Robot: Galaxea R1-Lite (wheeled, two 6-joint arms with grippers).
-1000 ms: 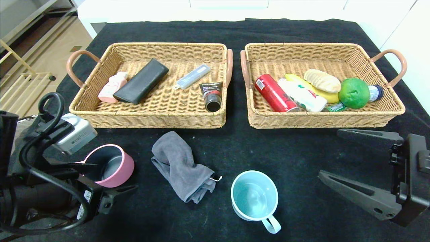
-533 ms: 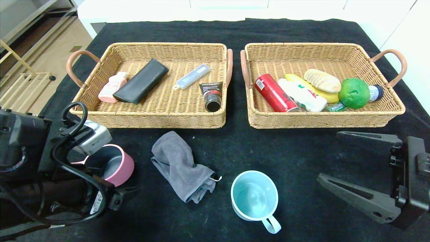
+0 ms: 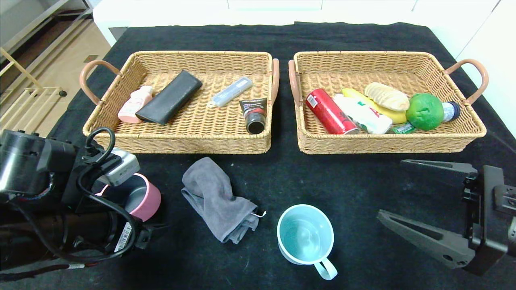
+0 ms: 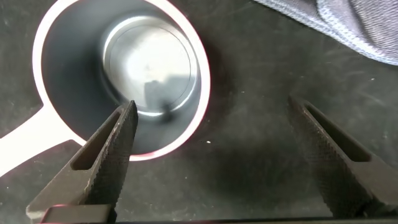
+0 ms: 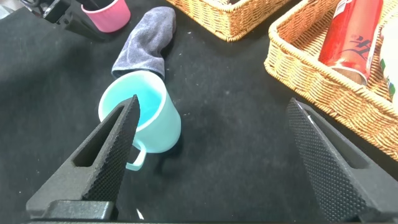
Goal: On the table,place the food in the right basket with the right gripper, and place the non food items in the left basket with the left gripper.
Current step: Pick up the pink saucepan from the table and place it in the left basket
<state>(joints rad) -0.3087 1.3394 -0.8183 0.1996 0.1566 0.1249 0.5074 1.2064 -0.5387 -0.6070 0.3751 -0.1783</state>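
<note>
On the black table [image 3: 354, 181], the right basket [image 3: 387, 146] holds the food: a red can [image 3: 328, 110], a bread loaf [image 3: 386, 96] and a green lime [image 3: 424, 111]. The left basket [image 3: 177, 139] holds a pink bottle [image 3: 135, 104], a black case [image 3: 169, 102], a pale tube [image 3: 231, 92] and a black tube [image 3: 254, 114]. My left gripper [image 4: 212, 104] hangs open above a pink cup [image 3: 147, 199], one finger over the cup's inside [image 4: 149, 56], the other over bare cloth. My right gripper [image 3: 391, 188] stands open and empty near the front right.
A crumpled grey towel [image 3: 217, 201] and a light blue mug [image 3: 305, 233] lie on the cloth in front of the baskets. A banana [image 3: 397, 117], a white packet [image 3: 363, 114] and a small bottle [image 3: 449, 110] also lie in the right basket.
My left arm has moved to the right over the pink cup and now covers more of it. The right gripper has drifted slightly back toward me. Nothing was taken hold of.
</note>
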